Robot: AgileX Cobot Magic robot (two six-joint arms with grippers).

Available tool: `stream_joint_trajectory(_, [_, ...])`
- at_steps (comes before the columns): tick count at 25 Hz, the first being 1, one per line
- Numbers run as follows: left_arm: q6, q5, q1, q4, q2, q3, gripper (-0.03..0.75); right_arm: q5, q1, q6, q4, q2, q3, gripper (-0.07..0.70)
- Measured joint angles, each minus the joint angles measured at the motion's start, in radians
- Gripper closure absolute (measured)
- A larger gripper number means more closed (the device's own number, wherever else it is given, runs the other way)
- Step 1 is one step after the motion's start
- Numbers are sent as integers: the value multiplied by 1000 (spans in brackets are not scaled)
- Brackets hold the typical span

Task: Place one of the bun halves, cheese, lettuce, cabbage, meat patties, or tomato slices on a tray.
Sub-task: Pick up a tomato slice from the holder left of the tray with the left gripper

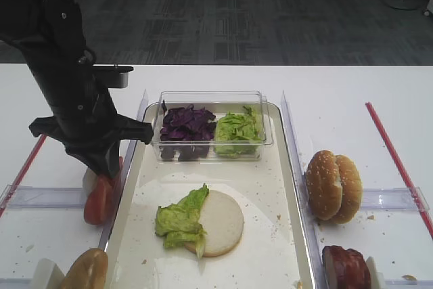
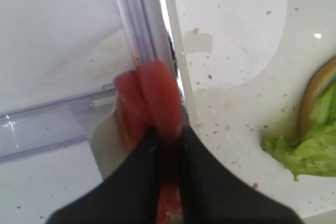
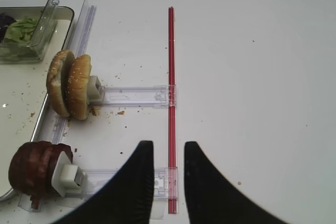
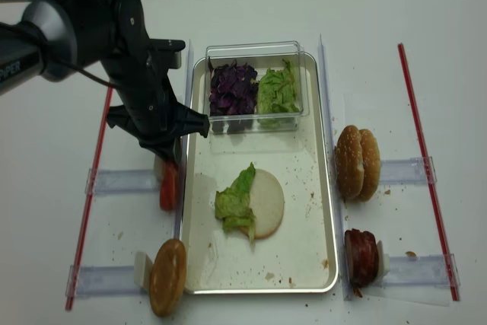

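Note:
My left gripper [image 2: 168, 135] is shut on the outer one of the upright tomato slices [image 2: 149, 95], which stand in a clear holder just left of the tray [image 1: 284, 167] rim. From above, the slices [image 1: 101, 197] show red under the black arm. On the tray lies a bun half [image 1: 223, 223], pale cut face up, with a lettuce [image 1: 179, 220] leaf over its left edge. My right gripper [image 3: 168, 145] hovers over bare table, shut to a narrow slit with nothing in it. Cabbage [image 1: 186, 123] fills the tub's left side. Cheese is out of view.
The clear tub [image 1: 211, 97] sits on the tray's far end. Two sesame buns [image 1: 333, 185] and meat patties [image 1: 345, 267] stand in holders right of the tray, another bun [image 1: 84, 270] at lower left. Red strips [image 1: 396, 160] line the table sides.

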Motion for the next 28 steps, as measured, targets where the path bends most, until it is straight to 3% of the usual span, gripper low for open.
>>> stream_joint_trajectory(20, [6, 44, 0, 1, -224, 0, 671, 0, 0, 0, 0, 0, 0, 438])
stream_joint_trajectory(28, [23, 44, 0, 1, -239, 0, 672, 0, 0, 0, 0, 0, 0, 438])
